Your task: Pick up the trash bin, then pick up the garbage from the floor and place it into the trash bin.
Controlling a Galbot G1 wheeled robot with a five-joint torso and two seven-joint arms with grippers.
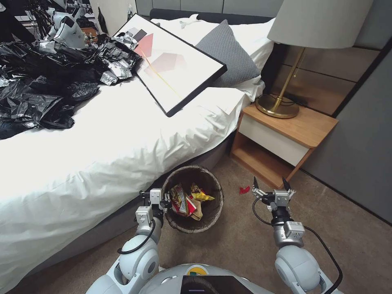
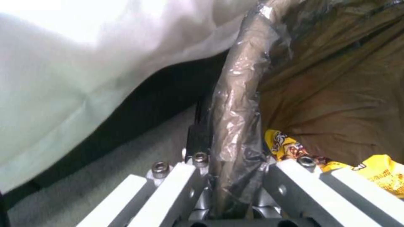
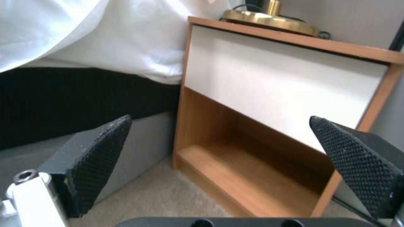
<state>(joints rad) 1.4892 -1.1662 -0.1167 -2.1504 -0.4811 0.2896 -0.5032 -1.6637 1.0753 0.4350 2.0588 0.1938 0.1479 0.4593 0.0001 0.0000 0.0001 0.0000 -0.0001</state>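
Head view | left gripper (image 1: 166,201) clamped on near-left rim of trash bin (image 1: 216,185), beside bed (image 1: 122,155), wrappers (image 1: 185,200) inside | right gripper (image 1: 268,187) spread apart, empty, above carpet | red scrap (image 1: 244,190) on floor before nightstand (image 1: 286,139)

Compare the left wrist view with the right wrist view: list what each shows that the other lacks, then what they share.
Left wrist view alone: the left gripper clamped on the bag-wrapped rim of the trash bin, with a yellow snack wrapper inside.

Right wrist view alone: the right gripper open and holding nothing, facing the nightstand with its open lower shelf and the brass lamp base on top.

Both: the white bed sheet, the dark bed side beneath it, and the carpet.
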